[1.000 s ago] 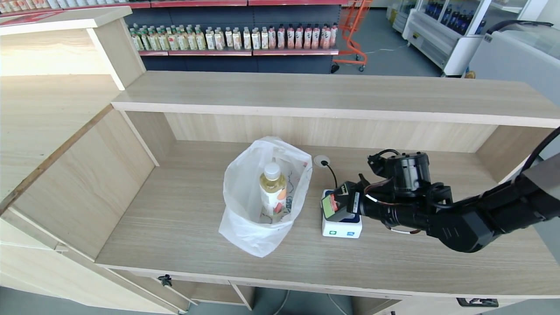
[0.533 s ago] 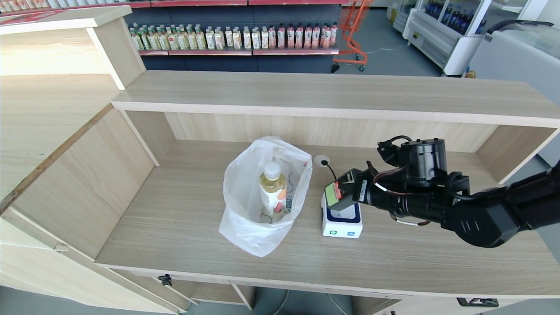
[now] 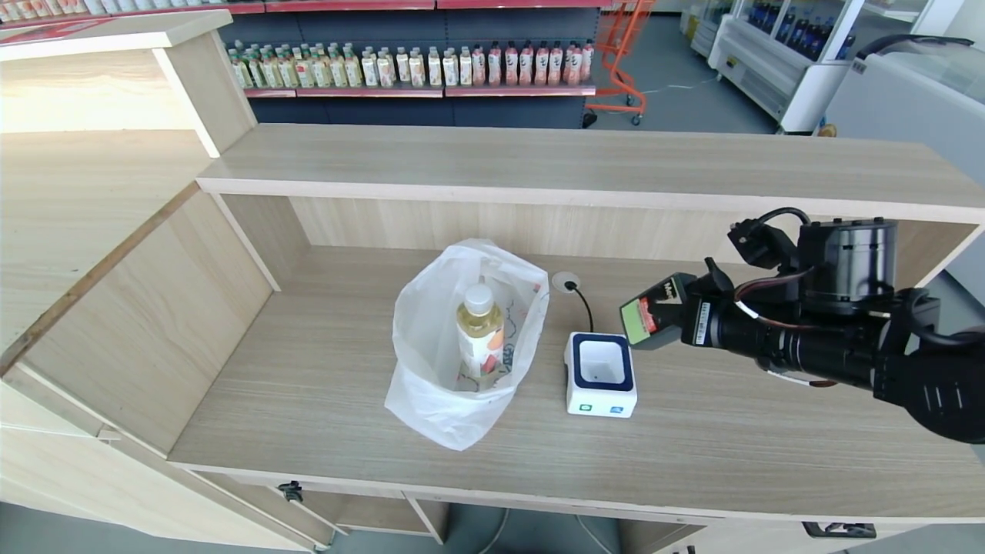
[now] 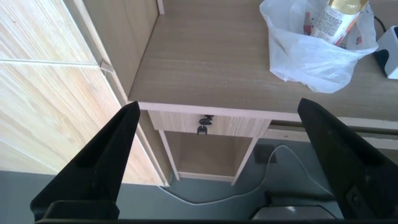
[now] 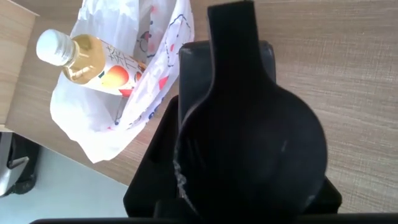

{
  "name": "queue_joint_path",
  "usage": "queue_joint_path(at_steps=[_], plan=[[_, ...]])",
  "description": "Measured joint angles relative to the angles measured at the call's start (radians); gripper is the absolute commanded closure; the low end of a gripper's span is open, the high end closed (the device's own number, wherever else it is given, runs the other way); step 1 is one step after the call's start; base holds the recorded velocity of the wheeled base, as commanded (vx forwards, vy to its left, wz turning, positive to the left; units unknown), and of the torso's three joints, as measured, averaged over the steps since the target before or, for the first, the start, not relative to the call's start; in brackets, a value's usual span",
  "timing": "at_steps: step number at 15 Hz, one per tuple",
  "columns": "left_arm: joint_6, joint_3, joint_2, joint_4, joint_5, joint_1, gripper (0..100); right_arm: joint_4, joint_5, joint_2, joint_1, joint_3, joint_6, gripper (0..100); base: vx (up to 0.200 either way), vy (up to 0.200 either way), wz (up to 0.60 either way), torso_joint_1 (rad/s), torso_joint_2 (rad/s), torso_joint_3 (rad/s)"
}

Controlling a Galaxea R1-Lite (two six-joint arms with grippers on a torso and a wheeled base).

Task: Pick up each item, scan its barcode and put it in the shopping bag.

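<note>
Shop shelving (image 3: pixel 415 73) stocked with drinks is running along the top of the head view, with an orange trolley (image 3: pixel 625 58) and freezers (image 3: pixel 777 61) sitting at the upper right. Below a raised ledge (image 3: pixel 585 165), a pale wooden counter (image 3: pixel 308 385) is carrying the task's things. At right of centre the right gripper (image 3: pixel 668 317) is hanging above the counter, its fingers clamping a small dark box (image 3: pixel 636 322) whose green and red end is facing the frame's left. The box is hovering up and to the right of the white scanner (image 3: pixel 601 375), clear of it. A black cable (image 3: pixel 585 308) is leading from the scanner to a grommet (image 3: pixel 565 282) behind it. Just left of the scanner, the white bag (image 3: pixel 431 400) is standing open with a capped bottle (image 3: pixel 480 331) upright inside. In the left wrist view the left gripper (image 4: pixel 217 106) is holding nothing, its fingers spread wide, off the counter's near edge.
</note>
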Motion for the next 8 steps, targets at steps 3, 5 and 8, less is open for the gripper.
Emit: queue_joint_path(at_steps=[3, 5, 8], plan=[[-0.001, 0.0, 0.0, 0.0, 0.0, 0.0, 0, 0.001, 0.007, -0.023, -0.001, 0.001, 0.008, 100, 0.0, 0.133, 0.0, 0.0, 0.0, 0.0], [0.0, 0.0, 0.0, 0.0, 0.0, 0.0, 0, 0.002, 0.008, -0.027, -0.002, -0.004, 0.014, 100, 0.0, 0.2, 0.0, 0.005, 0.0, 0.002], [-0.002, 0.0, 0.0, 0.0, 0.0, 0.0, 0, -0.003, 0.013, -0.016, -0.004, -0.022, 0.017, 100, 0.0, 0.0, 0.0, 0.0, 0.0, 0.0]])
